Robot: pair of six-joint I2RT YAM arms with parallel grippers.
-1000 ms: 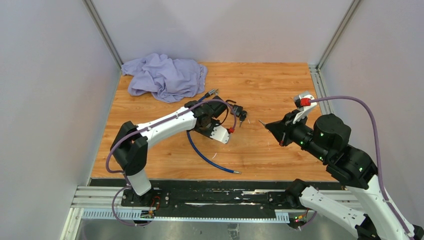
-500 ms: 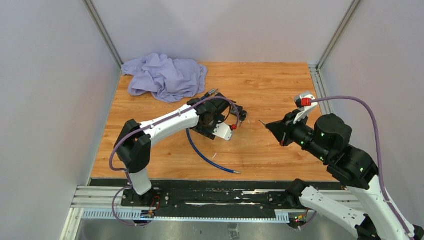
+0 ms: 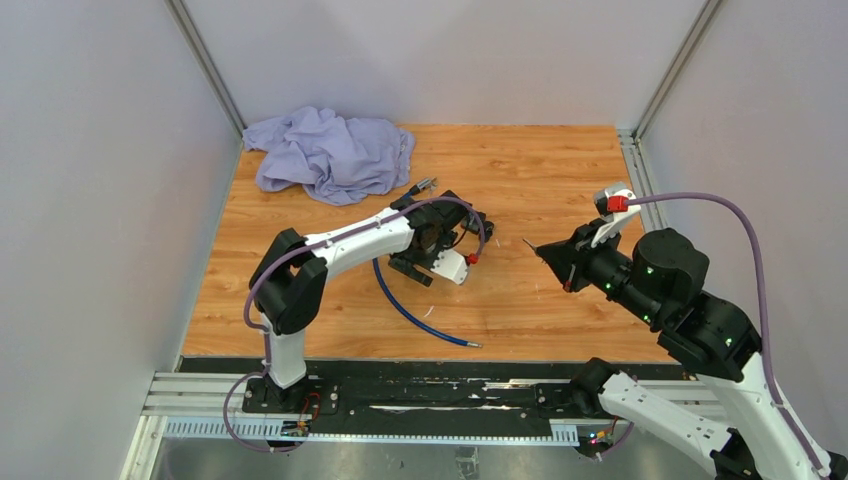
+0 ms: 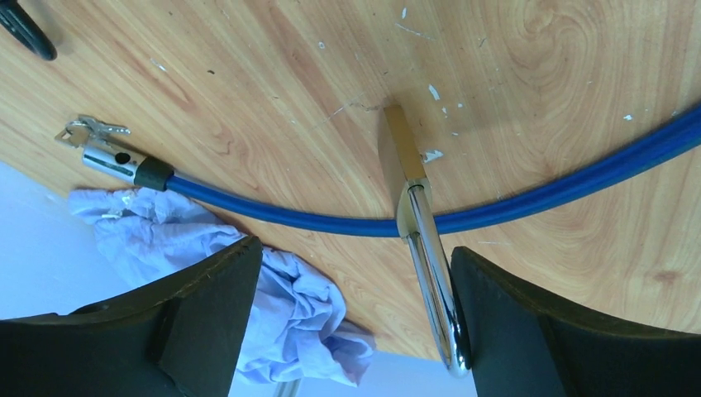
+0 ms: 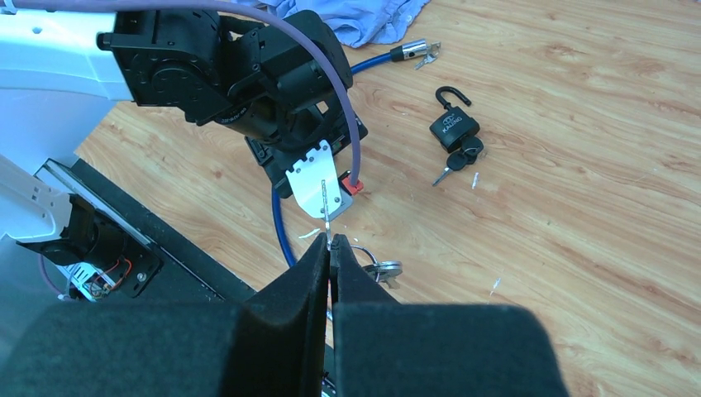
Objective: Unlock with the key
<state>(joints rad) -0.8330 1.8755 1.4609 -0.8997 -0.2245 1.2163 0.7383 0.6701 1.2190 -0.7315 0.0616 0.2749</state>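
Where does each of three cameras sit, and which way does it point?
Top external: above and behind, looking down on the wooden table; left arm and right arm show.
Left wrist: by the open left gripper, facing down at the blue cable.
Right wrist: looks along the shut right gripper, holding a small metal key, towards the left arm and black padlock.
Shared: all show the crumpled lilac cloth.

Wooden table (image 3: pixel 560 170) bears cloth (image 3: pixel 330 153), blue cable (image 3: pixel 405 312), padlock (image 5: pixel 454 128).
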